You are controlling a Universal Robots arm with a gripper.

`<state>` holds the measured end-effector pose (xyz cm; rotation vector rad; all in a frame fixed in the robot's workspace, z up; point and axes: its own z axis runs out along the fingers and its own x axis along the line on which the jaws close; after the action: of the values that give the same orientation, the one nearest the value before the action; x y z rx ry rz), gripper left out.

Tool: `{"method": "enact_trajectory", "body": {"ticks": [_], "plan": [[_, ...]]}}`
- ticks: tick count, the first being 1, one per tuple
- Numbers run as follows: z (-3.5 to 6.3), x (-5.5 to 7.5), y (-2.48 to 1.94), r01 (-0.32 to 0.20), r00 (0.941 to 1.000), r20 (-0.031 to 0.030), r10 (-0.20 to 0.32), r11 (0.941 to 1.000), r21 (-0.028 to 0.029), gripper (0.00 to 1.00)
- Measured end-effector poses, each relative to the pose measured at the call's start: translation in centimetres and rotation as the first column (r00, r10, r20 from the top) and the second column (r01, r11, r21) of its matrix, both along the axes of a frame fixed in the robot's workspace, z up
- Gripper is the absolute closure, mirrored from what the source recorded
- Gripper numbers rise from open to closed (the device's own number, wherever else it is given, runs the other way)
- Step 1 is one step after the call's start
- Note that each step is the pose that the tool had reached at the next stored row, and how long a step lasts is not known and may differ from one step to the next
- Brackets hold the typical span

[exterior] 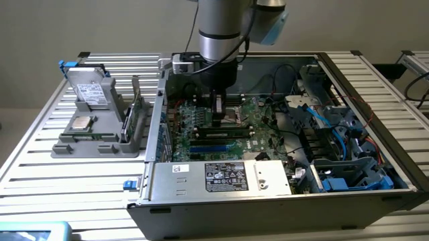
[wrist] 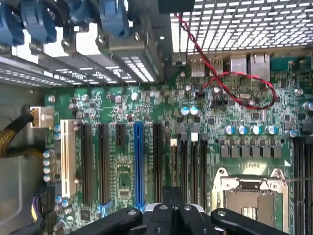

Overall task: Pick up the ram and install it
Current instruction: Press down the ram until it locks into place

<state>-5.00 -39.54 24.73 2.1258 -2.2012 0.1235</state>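
Observation:
In the exterior view my gripper hangs inside the open computer case, low over the green motherboard. Its fingers are shut with nothing between them. Just under the fingertips, the ram, a long narrow stick with dark chips, stands lengthwise in a slot on the board. In the wrist view the shut gripper shows as black fingers pressed together over the motherboard, between the dark expansion slots and the silver CPU socket.
A grey holder stands on the slatted table at the exterior view's left, with a silver hard drive and a green card. Inside the case are the power supply, blue and black cables and drive bays.

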Motion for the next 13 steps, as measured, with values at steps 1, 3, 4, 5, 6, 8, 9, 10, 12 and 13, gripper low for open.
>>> {"method": "enact_trajectory", "body": {"ticks": [1,3,4,5,6,8,9,10,12,13], "plan": [[0.03,0.4,0.00,0.000,1.0000,-0.0001,0.000,1.0000,-0.0001,0.89],[0.07,1.2,0.00,0.000,1.0000,0.0000,0.000,1.0000,-0.0002,0.89],[0.08,1.6,0.00,0.000,1.0000,0.0000,0.000,1.0000,-0.0001,0.89],[0.09,1.9,0.00,0.000,1.0000,0.0000,0.000,1.0000,-0.0002,0.89],[0.09,2.1,0.00,0.000,1.0000,0.0000,0.000,1.0000,-0.0002,0.89],[0.08,2.4,0.00,0.000,1.0000,0.0000,0.000,1.0000,-0.0001,0.89],[0.08,2.4,0.00,0.000,1.0000,-0.0003,0.000,1.0000,-0.0002,0.89],[0.09,2.4,0.00,0.000,1.0000,-0.0006,0.000,1.0000,-0.0002,0.89],[0.09,2.4,0.00,0.000,1.0000,-0.0005,0.000,1.0000,-0.0002,0.89],[0.08,2.4,0.00,0.000,1.0000,-0.0005,0.000,1.0000,-0.0001,0.89]]}}
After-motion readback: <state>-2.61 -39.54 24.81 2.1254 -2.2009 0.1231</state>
